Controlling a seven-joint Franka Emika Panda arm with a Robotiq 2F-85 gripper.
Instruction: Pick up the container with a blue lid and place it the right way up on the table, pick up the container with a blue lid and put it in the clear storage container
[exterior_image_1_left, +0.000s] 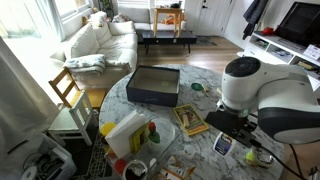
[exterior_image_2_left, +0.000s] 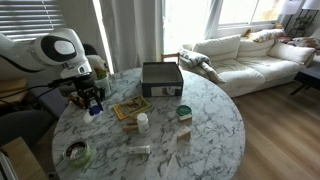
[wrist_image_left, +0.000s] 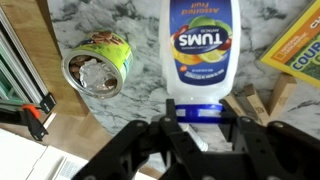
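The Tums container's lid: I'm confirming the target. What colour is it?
Blue. The lid of the container shows best in the wrist view.

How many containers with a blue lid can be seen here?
1: the container with a blue lid, over the marble table, lid end between the gripper's jaws. Others may hide behind the arm.
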